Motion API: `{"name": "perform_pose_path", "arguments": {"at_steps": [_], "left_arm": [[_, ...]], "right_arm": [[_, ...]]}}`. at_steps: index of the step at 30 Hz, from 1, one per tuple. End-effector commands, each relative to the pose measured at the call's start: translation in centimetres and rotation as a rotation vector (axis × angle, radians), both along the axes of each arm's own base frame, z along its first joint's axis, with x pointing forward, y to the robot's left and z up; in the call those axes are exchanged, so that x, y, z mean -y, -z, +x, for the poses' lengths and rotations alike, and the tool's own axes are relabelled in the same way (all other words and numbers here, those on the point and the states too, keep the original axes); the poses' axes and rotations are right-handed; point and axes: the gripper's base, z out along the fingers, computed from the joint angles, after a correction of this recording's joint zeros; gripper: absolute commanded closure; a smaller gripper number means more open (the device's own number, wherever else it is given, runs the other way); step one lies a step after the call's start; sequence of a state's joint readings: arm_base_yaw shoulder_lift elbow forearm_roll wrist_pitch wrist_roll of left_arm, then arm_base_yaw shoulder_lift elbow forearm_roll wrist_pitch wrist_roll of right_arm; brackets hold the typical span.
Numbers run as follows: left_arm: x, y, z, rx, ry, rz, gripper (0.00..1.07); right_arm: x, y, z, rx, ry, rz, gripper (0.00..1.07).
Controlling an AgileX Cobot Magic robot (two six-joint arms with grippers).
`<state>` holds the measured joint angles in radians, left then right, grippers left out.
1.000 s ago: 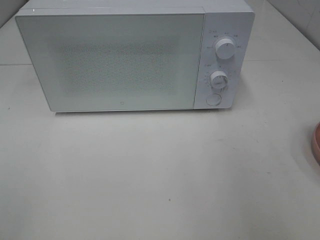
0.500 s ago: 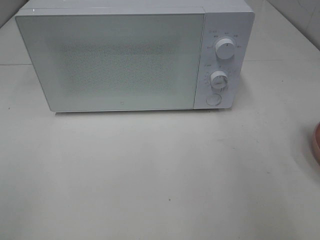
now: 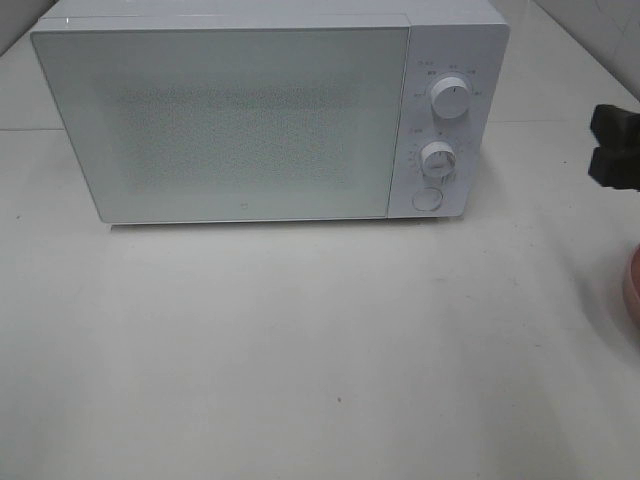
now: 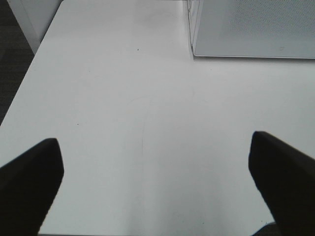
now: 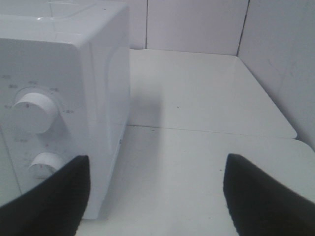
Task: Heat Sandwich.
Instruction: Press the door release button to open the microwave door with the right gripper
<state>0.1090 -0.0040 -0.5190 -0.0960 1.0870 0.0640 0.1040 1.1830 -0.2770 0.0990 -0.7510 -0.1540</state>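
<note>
A white microwave was seen at the back of the white table in the ext. high view, its door shut flat against the body. On the control panel, at the right of the door in that view, an upper knob was set above a lower knob, w/ a round btn just below both. The sandwich was not shown in any view, so its place could not be told. Only a sliver of a pink plate was caught at the right edge of the ext. view, well apart from the microwave; what lay on it was cut off by the frame.

The R gripper was seen at the right edge of the ext. view, to the right of the control panel and not touching the microwave. In the R wrist view its two dark fingers were spread wide, w/ nothing between them. The panel side and both knobs were seen close by, and a tiled wall behind the table.

The L gripper was shown by the L wrist view only. Its fingers were likewise held wide apart, nothing gripped, over the table. The microwave's lower front corner was seen beyond, well apart from the fingertips.
</note>
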Motion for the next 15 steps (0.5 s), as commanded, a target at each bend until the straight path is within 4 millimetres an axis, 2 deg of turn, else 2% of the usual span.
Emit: {"name": "perform_pose_path", "arguments": {"at_steps": [1, 8, 15], "left_arm": [[0.0, -0.1, -0.2, 0.031, -0.004, 0.002, 0.09], [0.0, -0.1, -0.2, 0.031, -0.004, 0.002, 0.09], [0.0, -0.1, -0.2, 0.031, -0.004, 0.002, 0.09]], "right_arm": [[-1.2, 0.8, -0.1, 0.024, 0.001, -0.026, 0.35], [-4.2, 2.7, -0.4, 0.030, 0.040, -0.019, 0.35], [-6.3, 4.5, -0.9, -0.002, 0.044, -0.025, 0.35]]}}
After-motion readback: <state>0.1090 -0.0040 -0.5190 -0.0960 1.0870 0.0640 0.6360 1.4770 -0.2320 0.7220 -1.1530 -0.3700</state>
